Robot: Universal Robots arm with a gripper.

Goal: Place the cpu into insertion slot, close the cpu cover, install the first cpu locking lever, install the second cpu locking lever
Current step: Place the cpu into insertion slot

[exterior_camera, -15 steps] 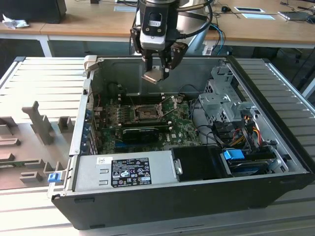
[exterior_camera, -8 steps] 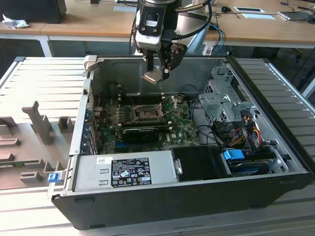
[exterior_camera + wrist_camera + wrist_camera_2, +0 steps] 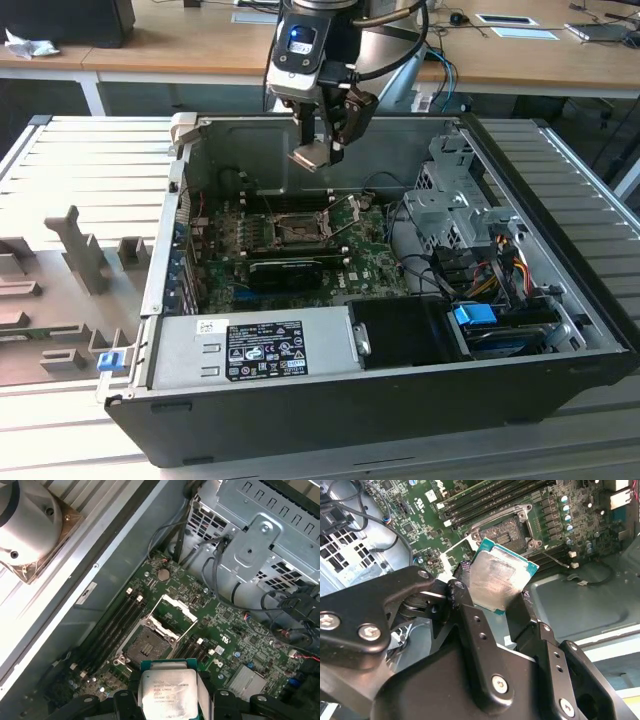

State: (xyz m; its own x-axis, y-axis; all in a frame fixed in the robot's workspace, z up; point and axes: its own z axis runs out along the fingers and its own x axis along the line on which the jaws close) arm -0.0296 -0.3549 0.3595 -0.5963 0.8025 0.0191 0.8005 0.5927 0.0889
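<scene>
**One cpu (image 3: 497,577) clamped in the pincer (image 3: 318,150)**

The pincer grips the tilted cpu by its edges. Below the pincer, apart from it, the insertion slot (image 3: 142,647) lies bare on the green board (image 3: 370,265), its cpu cover (image 3: 179,607) raised.

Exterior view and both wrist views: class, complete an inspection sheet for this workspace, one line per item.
Surface: ribbed metal table carrying an open computer case.
Job's things: cpu held in the air above the green circuit board; insertion slot empty; cpu cover raised open.
Clutter: grey fixture blocks on the table at the exterior view's left.
Grippers: gripper, jaws shut on the cpu's edges.
Cables: coloured bundle inside the case at the exterior view's right, apart from the slot.
Surroundings: wooden desks behind the table.
</scene>
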